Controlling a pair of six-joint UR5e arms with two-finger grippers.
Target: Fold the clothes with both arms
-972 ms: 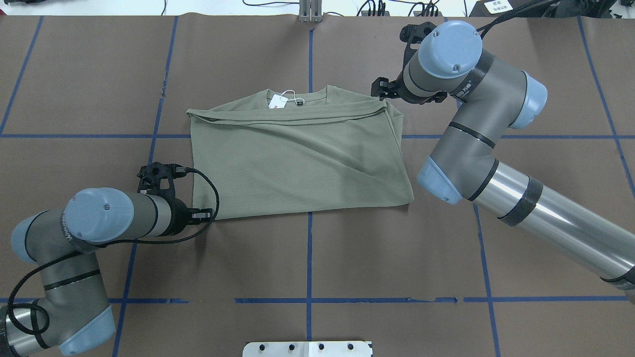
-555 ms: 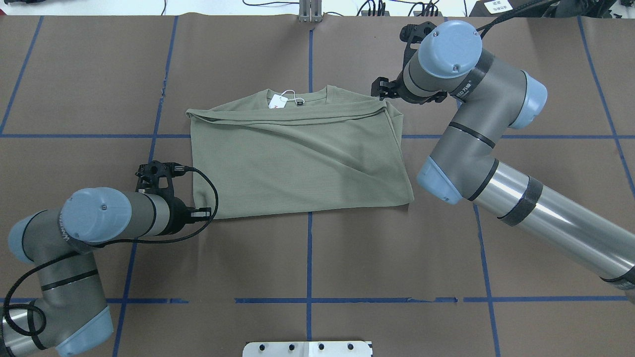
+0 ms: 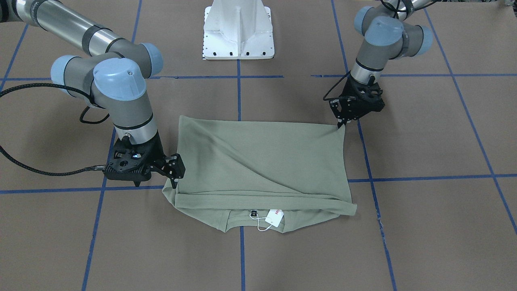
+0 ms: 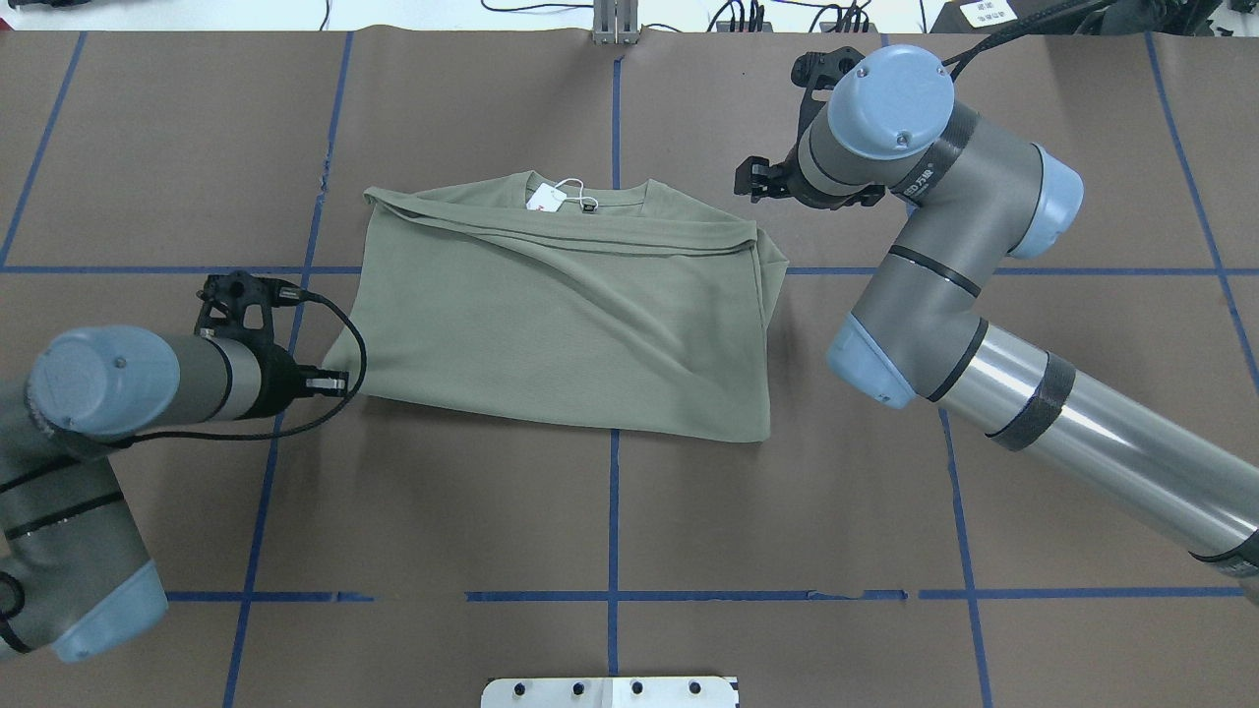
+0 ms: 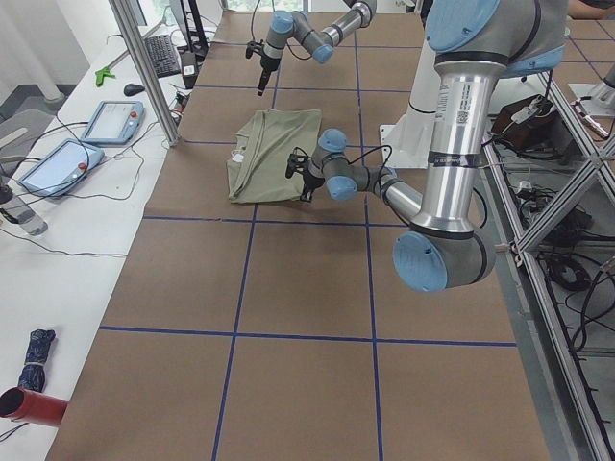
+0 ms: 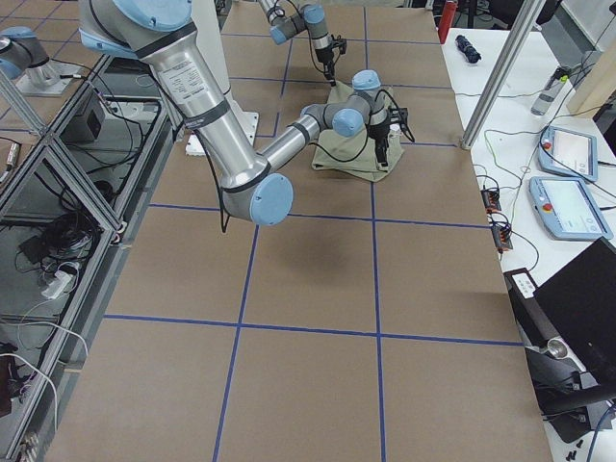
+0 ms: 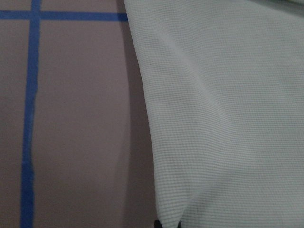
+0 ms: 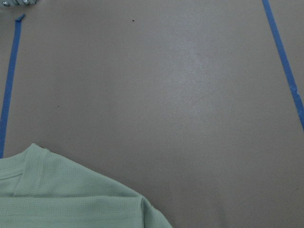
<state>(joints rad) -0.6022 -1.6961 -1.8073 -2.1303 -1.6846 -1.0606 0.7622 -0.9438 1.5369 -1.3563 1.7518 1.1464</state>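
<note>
The sage-green shirt (image 4: 561, 315) lies folded on the brown table, its collar and white hang tag (image 4: 546, 197) on the far side. My left gripper (image 4: 334, 382) is shut on the shirt's near-left corner, which is drawn out to a point; the left wrist view shows the fabric (image 7: 228, 118) running down to the fingertips. In the front view that gripper (image 3: 340, 123) holds the corner a little above the table. My right gripper (image 4: 749, 182) stands open just beyond the shirt's far-right shoulder, holding nothing. The right wrist view shows only that shoulder (image 8: 66, 199) and bare table.
The white base pedestal (image 3: 239, 30) stands at the robot's side of the table. Blue tape lines (image 4: 613, 511) cross the brown cover. Teach pendants (image 5: 58, 158) and cables lie on the white side table beyond the shirt.
My left gripper has moved left, dragging the near-left corner with it. The whole shirt slid left and skewed, and its far-right shoulder came away from the right gripper, which stayed put.
</note>
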